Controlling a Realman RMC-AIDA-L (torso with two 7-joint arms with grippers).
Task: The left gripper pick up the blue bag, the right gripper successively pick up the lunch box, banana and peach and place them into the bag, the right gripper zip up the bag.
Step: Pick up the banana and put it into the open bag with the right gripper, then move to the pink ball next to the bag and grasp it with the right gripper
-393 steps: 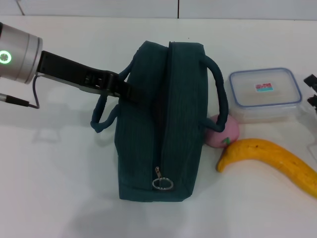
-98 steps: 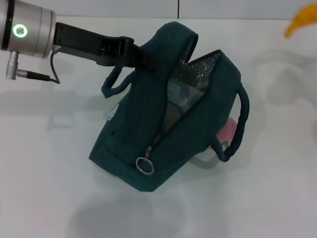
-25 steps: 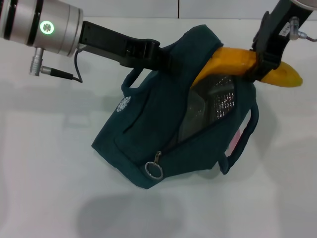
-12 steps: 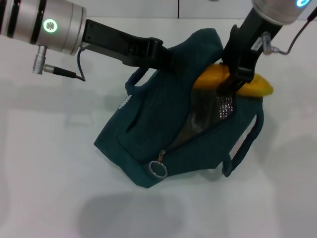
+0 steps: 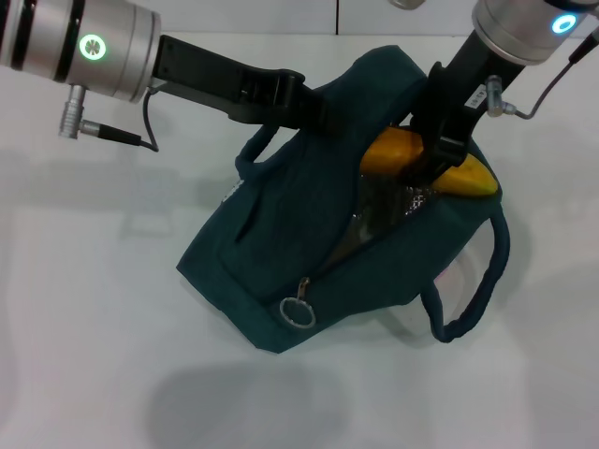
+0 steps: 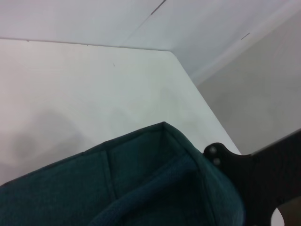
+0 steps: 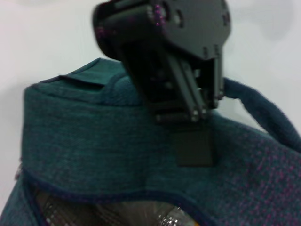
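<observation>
**Inspector A:** Count of tools, please.

**Inspector B:** Two. The left tool [image 5: 314, 108] reaches in from nine o'clock and is clamped on the upper edge of the blue bag [image 5: 281, 243], holding that side raised above the desk [image 5: 84, 309]. In the right wrist view the same tool [image 7: 190, 117] shows one finger pressed flat against the bag's [image 7: 94, 136] outer fabric.

**Inspector A:** And the other?

**Inspector B:** The right tool [image 5: 440, 154] comes down from one o'clock and grips one banana [image 5: 398, 150] across its middle. The banana lies across the bag's open mouth, one end over the silvery lining, the other end just inside the far rim toward three o'clock.

**Inspector A:** Bag details?

**Inspector B:** One bag, mouth open. Two loop handles: one at its three o'clock side hanging down to the desk, one under the left tool. One zipper ring pull [image 5: 299, 313] at the six o'clock end.

**Inspector A:** Left wrist view?

**Inspector B:** Bag fabric [image 6: 141, 179], the left tool clamped on its edge, and bare desk and wall beyond.
</observation>
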